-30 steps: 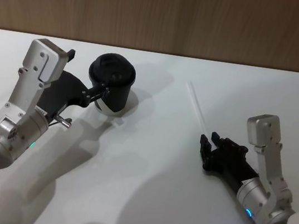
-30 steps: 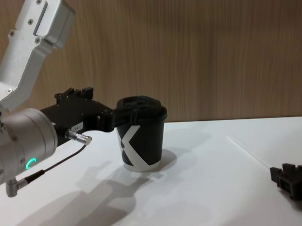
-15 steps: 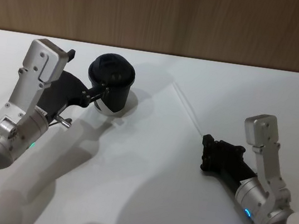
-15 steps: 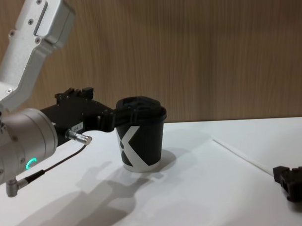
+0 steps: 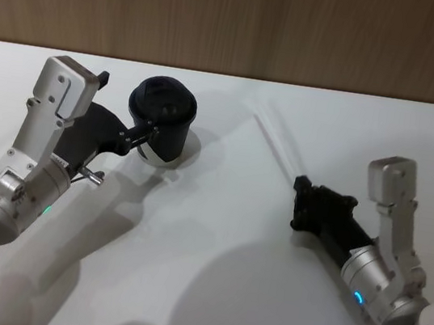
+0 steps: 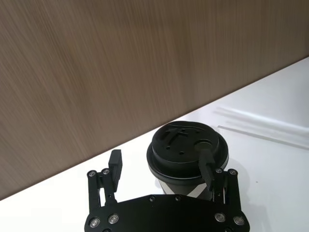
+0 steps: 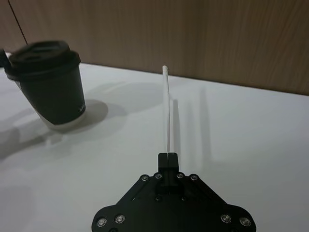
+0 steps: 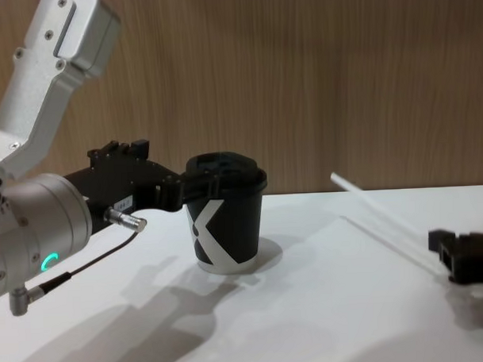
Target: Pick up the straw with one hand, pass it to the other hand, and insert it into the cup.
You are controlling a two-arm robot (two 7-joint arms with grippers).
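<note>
The right gripper (image 5: pixel 300 190), at the right of the head view's centre, is clamped on one end of the straw (image 5: pixel 277 143); in the right wrist view its two fingers (image 7: pixel 168 158) are pressed together on that end, and the straw (image 7: pixel 167 111) runs straight out from them. In the chest view the straw (image 8: pixel 377 212) slants up from the gripper at the lower right edge, its free tip clear of the table (image 8: pixel 325 305) and pointing to the upper left, with a faint shadow on the white surface beneath it. Well apart from it, in the upper left of the head view, the cup (image 5: pixel 161 117) stands upright on the table with its black lid on. The left gripper (image 5: pixel 145 137) is spread wide around the cup: in the left wrist view one finger (image 6: pixel 206 164) lies against the lid's edge and the other (image 6: pixel 115 164) stands off from it. Behind this gripper, the silver-grey arm carries a glowing green ring (image 8: pixel 47 262) and a thin dark cable (image 8: pixel 93 262). A wood-panelled wall (image 5: pixel 302 28) closes the far side of the table.
</note>
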